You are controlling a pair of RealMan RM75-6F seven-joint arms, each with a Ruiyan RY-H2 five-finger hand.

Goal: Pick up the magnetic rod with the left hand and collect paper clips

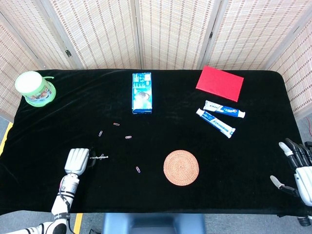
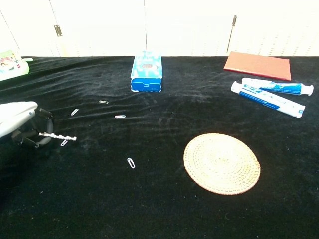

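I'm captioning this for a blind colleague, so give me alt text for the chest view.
At the left edge, the robot's left hand holds a thin magnetic rod low over a black table, its tip at a paper clip. Other paper clips lie loose nearby, with a blue box, woven coaster, two toothpaste tubes and red book beyond.

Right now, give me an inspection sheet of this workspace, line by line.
Surface: table draped in black cloth.
Job's things: magnetic rod held by left hand, its tip at one paper clip; four other clips lie loose.
Clutter: woven coaster, blue box, two toothpaste tubes, red book, green cup.
Hands: left hand grips the rod; right hand open at the table's edge.
Cables: thin wires along the left forearm, and one at the floor by the table's front-left.
Surroundings: woven folding screens behind.
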